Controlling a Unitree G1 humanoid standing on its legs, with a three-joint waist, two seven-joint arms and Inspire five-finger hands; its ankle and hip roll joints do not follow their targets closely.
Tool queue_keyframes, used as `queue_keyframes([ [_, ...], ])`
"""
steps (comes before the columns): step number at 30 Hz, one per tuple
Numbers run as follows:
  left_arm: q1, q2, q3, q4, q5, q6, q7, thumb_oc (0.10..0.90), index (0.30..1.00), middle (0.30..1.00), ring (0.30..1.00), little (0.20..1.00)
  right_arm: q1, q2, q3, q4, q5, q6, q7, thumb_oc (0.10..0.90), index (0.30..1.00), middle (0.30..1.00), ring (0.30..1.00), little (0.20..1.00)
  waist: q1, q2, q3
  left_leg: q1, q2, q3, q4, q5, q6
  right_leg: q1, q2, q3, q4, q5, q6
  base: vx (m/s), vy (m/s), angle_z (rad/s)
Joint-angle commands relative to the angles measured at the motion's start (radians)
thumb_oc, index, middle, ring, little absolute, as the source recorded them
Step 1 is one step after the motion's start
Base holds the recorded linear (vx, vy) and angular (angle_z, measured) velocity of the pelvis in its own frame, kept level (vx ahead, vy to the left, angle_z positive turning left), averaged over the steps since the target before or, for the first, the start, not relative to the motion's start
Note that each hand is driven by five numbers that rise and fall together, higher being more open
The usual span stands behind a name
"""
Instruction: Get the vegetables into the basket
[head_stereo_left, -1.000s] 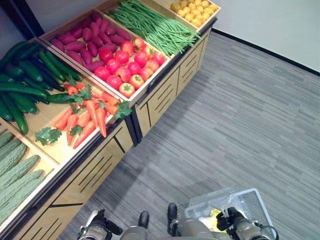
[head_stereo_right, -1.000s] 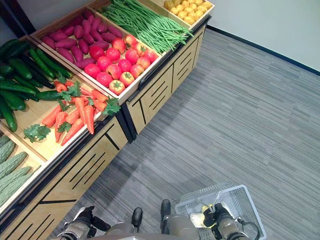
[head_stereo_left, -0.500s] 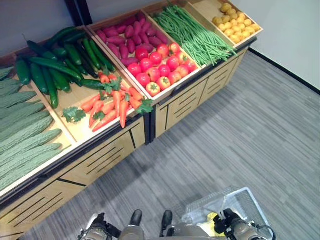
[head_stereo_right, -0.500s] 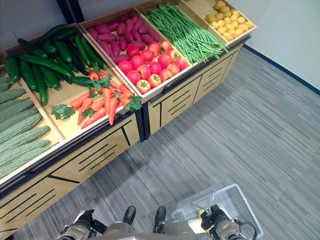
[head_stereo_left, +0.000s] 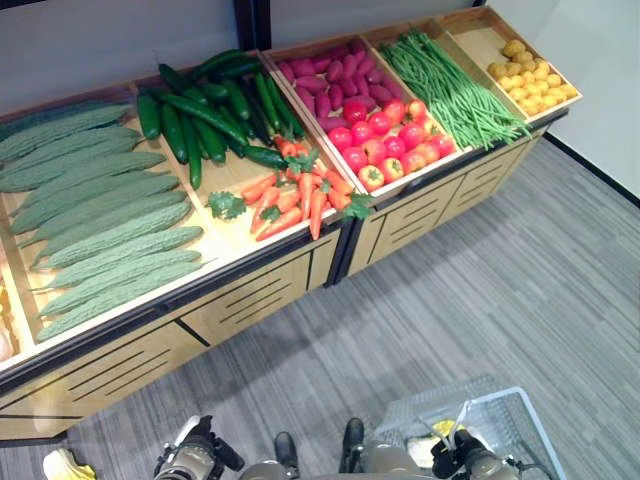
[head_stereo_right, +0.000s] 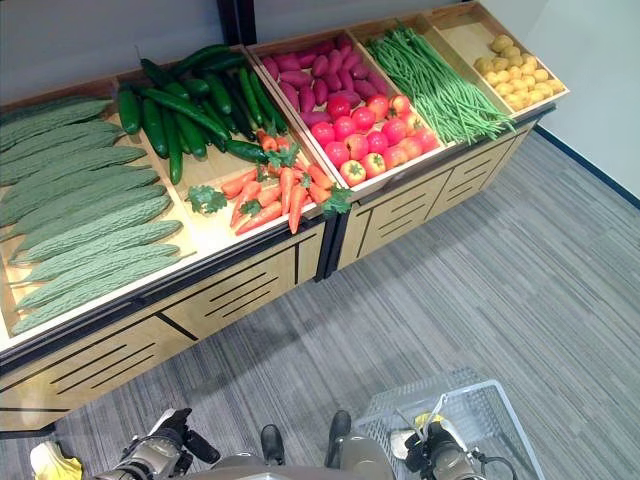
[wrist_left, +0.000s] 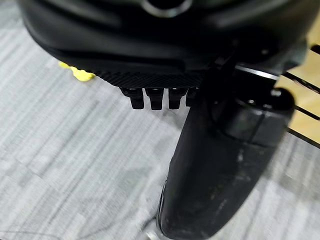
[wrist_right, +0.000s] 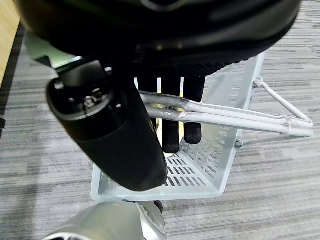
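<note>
A white plastic basket hangs low at my right, above the grey floor. My right hand is shut on its wire handle, fingers curled round it. Something yellow lies inside the basket. My left hand hangs at my left side over the floor; its fingers look relaxed and it holds nothing. The wooden stand ahead carries bitter gourds, cucumbers, carrots, tomatoes, purple sweet potatoes, green beans and small yellow produce.
The stand's slatted wooden front runs across the view, a step or so ahead of me. A yellow object lies on the floor at my far left. Open grey carpet stretches to the right, up to a white wall.
The whole picture has swung: the stand now sits more squarely ahead and the bitter gourds at its left end show fully. Both hands keep their places, the right still on the handle.
</note>
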Motion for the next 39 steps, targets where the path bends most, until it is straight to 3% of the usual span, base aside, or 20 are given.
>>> queue_keyframes([
  [1,-0.033,-0.003,0.049,0.022,0.029,-0.008,0.014,0.900,1.000,1.000,1.000,1.000,-0.017,-0.007,0.024,0.015,-0.002,0.001,0.006,0.400,0.300,0.300,0.300,0.300,0.025,-0.011,0.033,0.095,0.023,-0.062,-0.026,-0.157,-0.009,0.030,-0.027,0.071,-0.064,0.061,0.073,-0.02,0.066,-0.02],
  [16,-0.005,0.000,0.084,-0.042,-0.039,-0.032,0.049,0.900,1.000,1.000,1.000,1.000,-0.048,0.000,0.048,-0.041,-0.015,-0.018,0.010,0.400,0.300,0.300,0.300,0.300,0.069,-0.001,0.059,0.091,-0.026,-0.135,-0.026,-0.158,0.028,0.034,-0.069,0.045,-0.059,0.114,0.101,-0.02,0.071,0.02],
  [21,0.017,0.003,0.120,-0.058,-0.090,-0.047,0.064,0.900,1.000,1.000,1.000,1.000,-0.063,0.000,0.057,-0.068,-0.020,-0.026,0.017,0.400,0.300,0.300,0.300,0.300,0.092,-0.001,0.084,0.099,-0.048,-0.173,-0.026,-0.160,0.053,0.034,-0.095,0.038,-0.015,0.118,0.108,0.02,0.159,0.15],
  [24,0.022,0.003,0.130,-0.062,-0.106,-0.046,0.068,0.900,1.000,1.000,1.000,1.000,-0.070,-0.003,0.065,-0.087,-0.025,-0.028,0.020,0.400,0.300,0.300,0.300,0.300,0.103,-0.001,0.105,0.103,-0.055,-0.193,-0.016,-0.164,0.067,0.010,-0.115,0.037,0.078,0.108,0.105,0.03,0.159,0.22],
  [26,0.020,0.007,0.123,-0.070,-0.108,-0.046,0.068,0.900,1.000,1.000,1.000,1.000,-0.074,-0.007,0.067,-0.100,-0.012,-0.032,0.017,0.400,0.300,0.300,0.300,0.300,0.093,0.005,0.128,0.107,-0.061,-0.233,-0.007,-0.161,0.074,-0.053,-0.116,0.102,0.244,0.109,0.088,0.03,0.131,0.15],
  [27,0.016,0.007,0.120,-0.073,-0.113,-0.046,0.065,0.900,1.000,1.000,1.000,1.000,-0.076,-0.010,0.067,-0.104,-0.009,-0.033,0.018,0.400,0.300,0.300,0.300,0.300,0.089,0.007,0.134,0.106,-0.060,-0.246,-0.006,-0.156,0.073,-0.074,-0.096,0.151,0.265,0.116,0.079,0.01,0.027,0.36],
  [28,0.016,0.007,0.120,-0.073,-0.113,-0.046,0.065,0.900,1.000,1.000,1.000,1.000,-0.076,-0.010,0.067,-0.104,-0.009,-0.033,0.018,0.400,0.300,0.300,0.300,0.300,0.090,0.007,0.133,0.106,-0.061,-0.245,-0.006,-0.156,0.072,-0.076,-0.096,0.153,0.266,0.115,0.079,0.02,0.010,0.62],
  [30,0.014,0.006,0.115,-0.076,-0.113,-0.048,0.066,0.900,1.000,1.000,1.000,1.000,-0.076,-0.011,0.069,-0.110,-0.004,-0.034,0.017,0.400,0.300,0.300,0.300,0.300,0.090,0.012,0.133,0.105,-0.057,-0.255,-0.005,-0.154,0.070,-0.082,-0.078,0.179,0.245,0.115,0.072,0.03,-0.017,0.68],
  [31,0.000,0.009,0.110,-0.073,-0.122,-0.051,0.070,0.900,1.000,1.000,1.000,1.000,-0.085,-0.013,0.073,-0.124,-0.002,-0.031,0.018,0.400,0.300,0.300,0.300,0.300,0.091,0.018,0.134,0.092,-0.048,-0.267,0.024,-0.153,0.059,-0.081,-0.056,0.226,0.112,0.151,0.065,0.03,-0.084,0.39],
  [32,-0.005,0.010,0.107,-0.071,-0.125,-0.053,0.071,0.900,1.000,1.000,1.000,1.000,-0.088,-0.013,0.077,-0.128,-0.003,-0.032,0.017,0.400,0.300,0.300,0.300,0.300,0.093,0.015,0.136,0.085,-0.046,-0.272,0.040,-0.156,0.056,-0.082,-0.052,0.245,0.065,0.158,0.068,0.05,-0.132,0.25],
  [36,-0.011,0.011,0.105,-0.079,-0.135,-0.058,0.076,0.900,1.000,1.000,1.000,1.000,-0.089,-0.017,0.081,-0.143,-0.004,-0.033,0.018,0.400,0.300,0.300,0.300,0.300,0.090,0.003,0.128,0.073,-0.045,-0.297,0.067,-0.164,0.044,-0.069,-0.033,0.307,-0.012,0.161,0.074,0.04,-0.169,0.38],
  [37,-0.010,0.008,0.103,-0.078,-0.137,-0.057,0.076,0.900,1.000,1.000,1.000,1.000,-0.091,-0.020,0.082,-0.151,-0.004,-0.033,0.021,0.400,0.300,0.300,0.300,0.300,0.087,-0.001,0.121,0.076,-0.043,-0.311,0.068,-0.165,0.038,-0.069,-0.020,0.339,0.000,0.151,0.078,0.13,-0.327,0.57],
  [38,-0.008,0.008,0.104,-0.078,-0.139,-0.055,0.075,0.900,1.000,1.000,1.000,1.000,-0.081,-0.022,0.083,-0.152,-0.003,-0.033,0.022,0.400,0.300,0.300,0.300,0.300,0.078,-0.013,0.101,0.087,-0.037,-0.347,0.065,-0.166,0.017,-0.039,-0.005,0.355,0.017,0.060,0.063,0.13,-0.327,0.62],
  [39,-0.008,0.008,0.104,-0.078,-0.139,-0.055,0.075,0.900,1.000,1.000,1.000,1.000,-0.081,-0.021,0.083,-0.151,-0.003,-0.033,0.022,0.400,0.300,0.300,0.300,0.300,0.076,-0.013,0.101,0.087,-0.037,-0.348,0.064,-0.165,0.017,-0.039,-0.006,0.353,0.018,0.059,0.063,0.20,-0.469,0.83],
])
